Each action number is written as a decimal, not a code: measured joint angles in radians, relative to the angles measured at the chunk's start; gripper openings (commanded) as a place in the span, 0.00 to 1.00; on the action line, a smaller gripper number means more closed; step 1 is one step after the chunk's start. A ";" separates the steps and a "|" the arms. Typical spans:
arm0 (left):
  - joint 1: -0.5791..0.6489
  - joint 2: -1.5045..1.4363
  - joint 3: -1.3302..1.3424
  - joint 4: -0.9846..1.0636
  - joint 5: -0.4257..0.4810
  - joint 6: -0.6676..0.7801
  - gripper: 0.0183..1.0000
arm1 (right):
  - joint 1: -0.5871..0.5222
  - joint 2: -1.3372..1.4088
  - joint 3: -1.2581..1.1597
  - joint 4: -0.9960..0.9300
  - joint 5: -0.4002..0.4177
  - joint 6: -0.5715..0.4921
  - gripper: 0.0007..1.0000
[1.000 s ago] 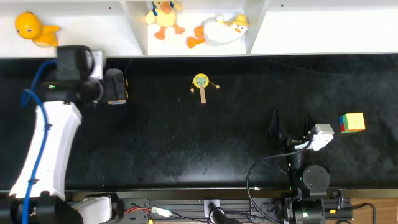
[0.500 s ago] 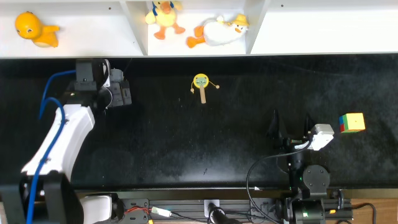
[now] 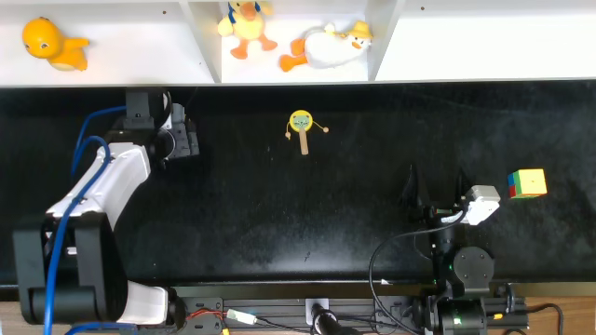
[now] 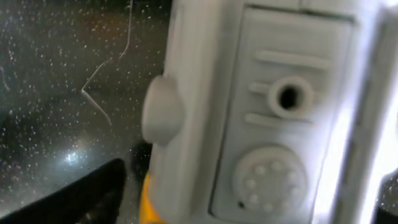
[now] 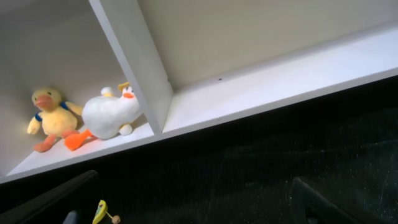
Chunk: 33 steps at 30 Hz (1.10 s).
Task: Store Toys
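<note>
Top view, count: one orange duck [image 3: 53, 43], one yellow duck plush [image 3: 247, 23] and one white goose plush [image 3: 326, 45] are sitting in the far shelf [image 3: 466, 56]. One rattle drum [image 3: 302, 126] and one colour cube [image 3: 527, 183] are lying on the black table [image 3: 279, 223], centre and right.
Top view, risk: the left gripper [image 3: 180, 140] is hovering near the shelf edge and might bump it; its grip I cannot tell.
Left wrist view: one white housing [image 4: 261, 112] is blocking the lens.
Right wrist view: the right gripper [image 5: 193, 186] is holding its fingers [image 5: 62, 202] spread, empty; the thin rattle drum could slip when pinched.
</note>
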 measured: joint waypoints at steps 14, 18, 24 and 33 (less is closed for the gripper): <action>0.000 0.000 0.000 0.010 0.004 -0.004 0.38 | 0.000 0.000 0.000 0.000 0.000 0.000 1.00; 0.000 -0.006 0.008 -0.037 0.005 -0.009 0.35 | 0.000 0.000 0.000 0.000 0.000 0.000 1.00; 0.000 -0.067 0.025 -0.129 0.012 -0.014 0.26 | 0.000 0.000 0.000 0.000 0.000 0.000 1.00; 0.000 -0.293 0.042 -0.099 0.004 -0.018 0.22 | 0.000 0.000 0.000 0.000 0.000 0.000 1.00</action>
